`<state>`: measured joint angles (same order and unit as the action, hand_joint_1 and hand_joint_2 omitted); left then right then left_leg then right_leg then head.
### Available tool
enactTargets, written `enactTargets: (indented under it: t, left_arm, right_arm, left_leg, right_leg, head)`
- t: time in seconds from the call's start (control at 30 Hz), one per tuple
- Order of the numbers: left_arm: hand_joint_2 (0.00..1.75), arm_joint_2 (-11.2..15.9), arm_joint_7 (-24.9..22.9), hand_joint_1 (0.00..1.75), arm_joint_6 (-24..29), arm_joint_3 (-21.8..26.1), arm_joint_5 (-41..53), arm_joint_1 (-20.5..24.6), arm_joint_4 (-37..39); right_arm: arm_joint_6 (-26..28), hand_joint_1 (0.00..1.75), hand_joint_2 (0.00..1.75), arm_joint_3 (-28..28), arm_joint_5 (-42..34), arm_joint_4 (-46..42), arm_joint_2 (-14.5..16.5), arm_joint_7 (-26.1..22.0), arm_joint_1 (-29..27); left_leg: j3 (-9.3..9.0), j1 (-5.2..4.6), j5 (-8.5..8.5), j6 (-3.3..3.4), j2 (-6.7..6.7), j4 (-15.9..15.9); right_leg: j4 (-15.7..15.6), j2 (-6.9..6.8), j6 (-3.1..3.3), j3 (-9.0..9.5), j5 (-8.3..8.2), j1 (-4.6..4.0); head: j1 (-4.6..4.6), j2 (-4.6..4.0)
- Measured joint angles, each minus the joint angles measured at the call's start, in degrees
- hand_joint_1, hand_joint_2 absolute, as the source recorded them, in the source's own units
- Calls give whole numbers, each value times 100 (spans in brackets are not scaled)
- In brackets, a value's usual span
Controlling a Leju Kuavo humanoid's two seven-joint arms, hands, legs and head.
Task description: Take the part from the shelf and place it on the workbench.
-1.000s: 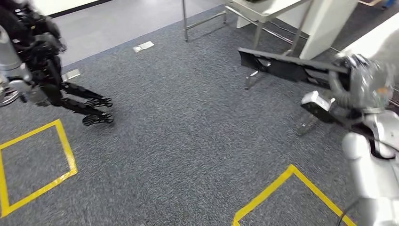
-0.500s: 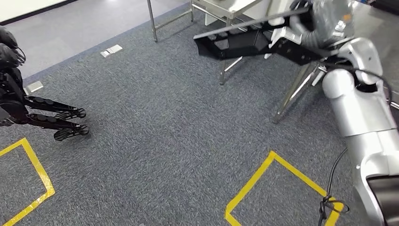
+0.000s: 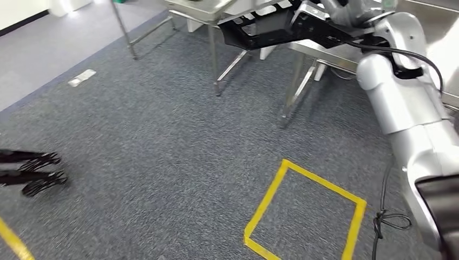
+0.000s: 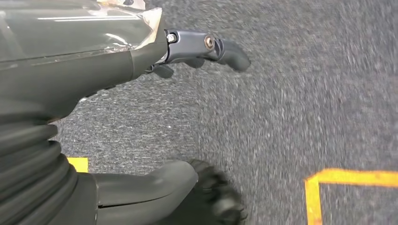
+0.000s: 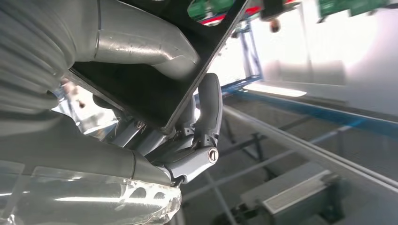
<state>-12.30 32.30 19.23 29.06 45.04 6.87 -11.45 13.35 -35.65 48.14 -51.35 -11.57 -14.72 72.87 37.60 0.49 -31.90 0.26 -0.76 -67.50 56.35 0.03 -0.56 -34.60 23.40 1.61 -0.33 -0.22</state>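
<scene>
Carrying the part (image 3: 260,28): right hand (image 3: 319,24) grips it near one end, up high over the steel surface (image 3: 325,54) at the top of the head view. In the right wrist view the thumb (image 5: 209,110) wraps one face of the flat black panel (image 5: 155,89) and the fingers back the other, so it's a clamp on a thin edge.

Handling, my read: rigid moulded plastic tray or bracket with cutouts, long and flat, probably light. Smooth edges, so likely slippery in a pinch. Being held at one end, it's cantilevered, so expect it to droop or twist in the grasp if the arm jerks. A hold nearer the middle would be steadier, but this one looks workable.

Orientation: long axis runs roughly level, across the head view, free end pointing toward the robot's left, held end at the hand. Broad face looks tilted rather than flat; exact angle hard to tell.

Left hand (image 3: 32,173) hangs low over the grey carpet (image 3: 162,135), fingers apart, holding nothing.
</scene>
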Motion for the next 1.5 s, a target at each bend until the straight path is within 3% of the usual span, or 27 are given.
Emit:
enactTargets:
  t: [0.07,0.1,0.17,0.23,0.3,0.33,0.37,0.43,0.5,0.57,0.6,0.63,0.67,0.7,0.77,0.8,0.83,0.87,0.93,1.0,1.07,1.1,1.13,1.2,1.27,1.37,1.5]
  left_arm:
    - [175,13,0,0,1,14,-2,-15,1]
    - [175,22,0,0,5,19,-6,-16,2]
    - [175,41,1,0,20,30,-30,-15,1]
    - [175,57,4,0,30,60,-62,-15,2]
    - [175,65,-7,0,6,89,-71,-12,4]
    - [175,67,-26,0,-27,96,-68,-7,4]
    - [175,68,-53,0,-71,98,-59,1,4]
    - [175,68,-111,0,-157,99,-18,10,4]
    - [175,70,-178,0,-213,96,51,9,4]
    - [175,74,-249,0,-248,90,111,12,4]
    - [175,74,-275,0,-261,85,130,17,3]
    - [175,75,-295,0,-275,79,146,24,3]
    - [175,75,-313,0,-286,72,157,32,2]
    - [175,77,-329,0,-293,65,167,43,1]
    - [175,80,-361,0,-295,56,174,66,-1]
    - [175,83,-374,0,-296,52,173,76,-2]
    - [175,84,-384,0,-296,48,173,86,-3]
    - [175,88,-390,0,-296,42,172,97,-4]
    - [175,93,-392,0,-297,31,168,112,-7]
    - [175,99,-392,0,-304,27,149,103,-7]
    - [175,104,-391,0,-325,28,126,85,-7]
    - [175,108,-391,0,-337,28,117,82,-7]
    - [175,112,-391,0,-349,29,114,82,-7]
    - [175,123,-391,0,-361,29,105,86,-7]
    - [175,133,-392,0,-361,30,92,94,-7]
    - [175,132,-393,0,-353,31,74,103,-7]
    - [175,135,-391,0,-348,33,68,103,-7]
  right_arm:
    - [15,175,175,-50,30,67,38,22,1]
    - [35,175,175,-69,45,94,44,46,2]
    - [108,175,175,-85,81,140,41,136,12]
    - [180,175,175,-64,55,173,5,216,40]
    - [220,175,175,1,-31,196,-102,241,62]
    - [230,175,175,49,-66,206,-184,245,65]
    - [238,175,175,102,-88,212,-275,242,63]
    - [259,175,175,203,-112,224,-456,217,58]
    - [323,175,175,267,-138,230,-592,171,3]
    - [396,175,175,317,-150,231,-700,145,-124]
    - [415,175,175,346,-144,230,-752,149,-189]
    - [421,175,175,375,-128,227,-800,160,-238]
    - [413,175,175,402,-108,223,-839,175,-265]
    - [397,175,175,427,-87,216,-868,195,-271]
    - [350,175,175,464,-55,205,-893,222,-263]
    - [326,175,175,478,-45,202,-900,232,-260]
    - [309,175,175,490,-40,202,-906,238,-260]
    - [298,175,175,505,-35,202,-920,242,-260]
    - [301,175,175,528,-11,203,-923,246,-256]
    - [332,175,175,531,47,208,-878,246,-269]
    - [410,175,175,523,136,220,-803,251,-323]
    - [460,175,175,521,189,227,-768,261,-359]
    - [504,175,175,520,243,234,-734,276,-394]
    - [568,175,175,525,360,241,-672,317,-437]
    - [634,175,175,538,492,243,-625,357,-445]
    - [702,175,175,565,636,250,-580,391,-450]
    - [711,175,175,611,687,258,-536,401,-456]
  left_leg:
    - [323,11,-211,-17,92,-646]
    - [353,18,-138,-16,97,-662]
    - [110,54,280,-15,195,-66]
    - [-205,111,564,-25,519,621]
    - [-307,113,569,-3,688,826]
    - [-314,96,574,33,633,849]
    - [-318,88,597,80,563,866]
    - [-337,80,646,185,412,936]
    - [-345,58,662,246,229,966]
    - [-346,37,654,263,31,964]
    - [-347,31,650,267,-62,963]
    - [-349,28,646,266,-150,962]
    - [-353,27,640,259,-233,960]
    - [-361,13,629,244,-313,957]
    - [-385,-33,597,196,-464,951]
    - [-405,-60,580,171,-541,950]
    - [-424,-73,566,149,-619,953]
    - [-436,-71,544,122,-667,948]
    - [-364,-34,389,60,-441,767]
    - [-75,2,22,7,-46,124]
    - [283,10,-273,-16,86,-614]
    - [365,12,-262,-18,95,-748]
    - [341,14,-137,-14,97,-657]
    - [33,19,295,17,116,61]
    - [-246,24,531,53,164,706]
    - [-277,-10,556,85,197,871]
    - [-250,-57,588,141,251,865]
  right_leg:
    - [7,183,15,-9,-7,-10]
    - [16,278,14,-9,-7,-10]
    - [53,462,5,-13,-3,2]
    - [104,620,-35,-66,-1,-7]
    - [108,764,-126,-159,-35,-13]
    - [94,833,-178,-195,-62,-12]
    - [89,816,-221,-228,-71,-9]
    - [306,507,-243,-370,36,-40]
    - [995,154,-217,-720,327,-62]
    - [1696,79,-231,-1049,556,-63]
    - [1778,67,-260,-1070,563,-63]
    - [1608,40,-299,-964,489,-62]
    - [1220,-40,-338,-743,361,-62]
    - [756,-214,-352,-484,231,-69]
    - [139,-500,-305,-125,40,-119]
    - [52,-546,-259,-76,5,-144]
    - [61,-475,-222,-82,-19,-160]
    - [58,-383,-181,-94,-33,-117]
    - [50,-243,-97,-98,-57,-43]
    - [46,-101,-3,-112,-78,-16]
    - [49,73,43,-131,-91,-25]
    - [54,165,46,-135,-94,-29]
    - [63,241,46,-135,-95,-31]
    - [95,358,42,-138,-94,-31]
    - [141,442,21,-176,-88,-69]
    - [159,486,-25,-239,-94,-133]
    - [137,435,-67,-244,-109,-131]
  head:
    - [-30,0]
    - [-37,0]
    - [-45,0]
    - [-42,0]
    - [-42,0]
    - [-40,0]
    - [-41,0]
    - [9,0]
    - [78,0]
    - [110,0]
    - [121,0]
    - [135,0]
    - [152,0]
    - [171,0]
    - [194,0]
    - [188,0]
    - [172,-1]
    - [148,0]
    - [110,0]
    - [71,0]
    - [39,0]
    - [26,0]
    - [12,0]
    - [-16,0]
    - [-31,0]
    - [-3,0]
    - [4,0]
